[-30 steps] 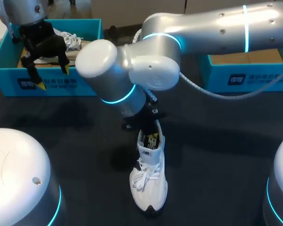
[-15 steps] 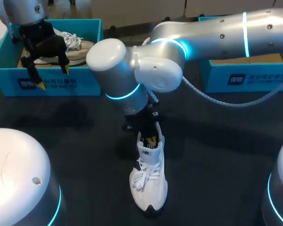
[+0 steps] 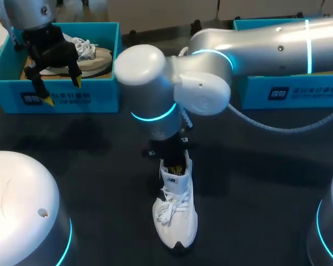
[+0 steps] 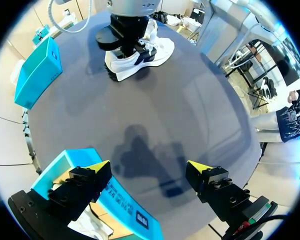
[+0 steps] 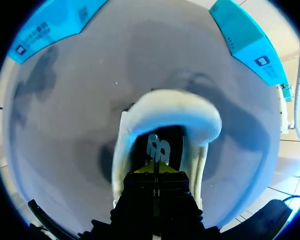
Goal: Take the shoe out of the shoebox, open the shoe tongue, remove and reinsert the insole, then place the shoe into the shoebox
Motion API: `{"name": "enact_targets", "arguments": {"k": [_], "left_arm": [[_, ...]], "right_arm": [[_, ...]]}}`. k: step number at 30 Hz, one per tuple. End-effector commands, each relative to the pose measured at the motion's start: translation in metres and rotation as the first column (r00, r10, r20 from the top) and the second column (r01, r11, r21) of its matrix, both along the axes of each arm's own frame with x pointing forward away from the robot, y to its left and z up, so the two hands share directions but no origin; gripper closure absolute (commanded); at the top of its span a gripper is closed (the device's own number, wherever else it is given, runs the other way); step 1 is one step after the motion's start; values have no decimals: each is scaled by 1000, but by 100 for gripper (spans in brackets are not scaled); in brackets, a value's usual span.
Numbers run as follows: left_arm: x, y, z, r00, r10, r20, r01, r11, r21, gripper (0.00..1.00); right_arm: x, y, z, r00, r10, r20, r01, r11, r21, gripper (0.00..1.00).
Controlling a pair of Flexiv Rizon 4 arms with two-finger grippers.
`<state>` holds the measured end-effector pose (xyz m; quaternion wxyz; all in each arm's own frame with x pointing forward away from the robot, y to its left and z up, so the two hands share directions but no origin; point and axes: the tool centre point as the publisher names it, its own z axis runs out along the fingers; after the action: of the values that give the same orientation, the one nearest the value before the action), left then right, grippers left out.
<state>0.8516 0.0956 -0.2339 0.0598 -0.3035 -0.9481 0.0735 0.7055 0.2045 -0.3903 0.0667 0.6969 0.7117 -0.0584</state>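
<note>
A white shoe [image 3: 175,217] stands on the dark table near the middle, toe towards the front edge. My right gripper [image 3: 176,164] reaches down into its opening behind the tongue. In the right wrist view the right gripper [image 5: 155,168] is shut, its yellow tips together just above the dark insole [image 5: 158,146] inside the shoe [image 5: 176,108]. My left gripper [image 3: 61,91] hangs open over the front wall of the left teal shoebox [image 3: 100,98]. The left wrist view shows the left gripper [image 4: 149,168] holding nothing, with the shoe [image 4: 149,52] far ahead of it.
The left shoebox holds another pale shoe [image 3: 92,55]. A second teal shoebox [image 3: 288,92] stands at the back right, behind my right arm [image 3: 255,50]. Bare dark table lies between the boxes and the shoe.
My right arm's elbow and wrist have swung to the right while its gripper stayed inside the shoe. The shoe and the left arm have kept still.
</note>
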Motion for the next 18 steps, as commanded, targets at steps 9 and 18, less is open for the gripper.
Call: {"name": "enact_targets", "arguments": {"k": [9, 18], "left_arm": [[-1, 0, 1, 1000, 0, 1, 0, 1000, 2, 0], [-1, 0, 1, 1000, 0, 1, 0, 1000, 2, 0]], "right_arm": [[1, -9, -10, 999, 3, -40, 3, 989, 150, 100], [-7, -4, 27, 995, 62, -81, -48, 985, 168, 100]]}}
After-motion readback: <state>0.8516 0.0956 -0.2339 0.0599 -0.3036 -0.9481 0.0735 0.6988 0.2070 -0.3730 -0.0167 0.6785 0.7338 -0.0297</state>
